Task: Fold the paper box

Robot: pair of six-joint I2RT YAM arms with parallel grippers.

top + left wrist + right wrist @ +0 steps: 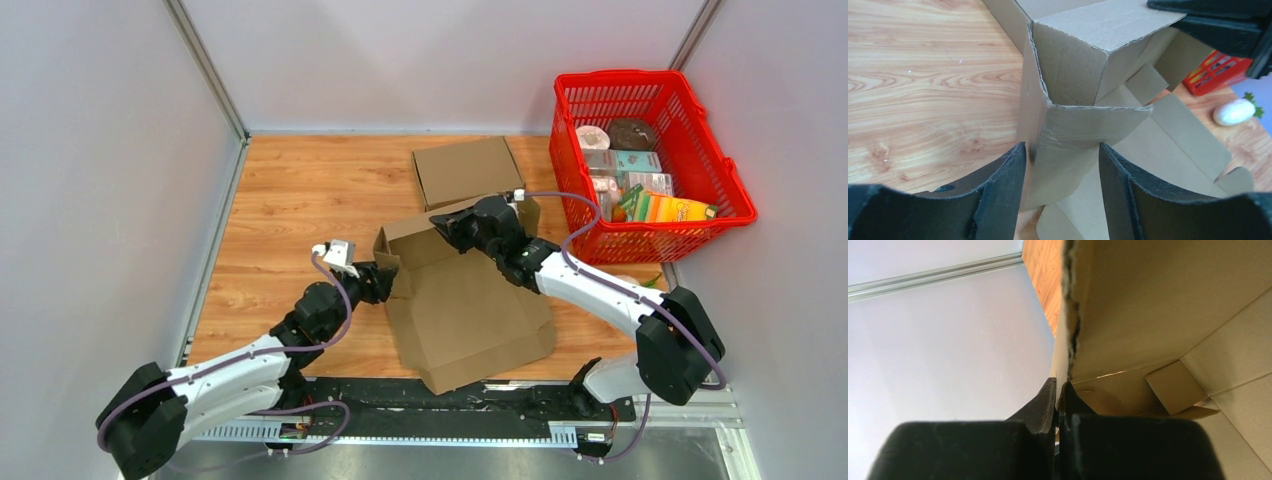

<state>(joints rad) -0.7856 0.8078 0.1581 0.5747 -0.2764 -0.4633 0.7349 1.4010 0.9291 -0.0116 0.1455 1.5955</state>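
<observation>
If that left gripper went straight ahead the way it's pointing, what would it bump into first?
The box. The open left gripper has a raised corner flap of it right between its fingers, so it would likely push into that cardboard almost at once.

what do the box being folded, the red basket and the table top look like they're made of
The box looks like corrugated cardboard, matte brown: its cut edges are rough and show a layered thickness. The basket seems to be moulded plastic, glossy red, with thin lattice walls. The table top shows wood grain with plank seams; real wood or laminate, it cannot be told.
</observation>
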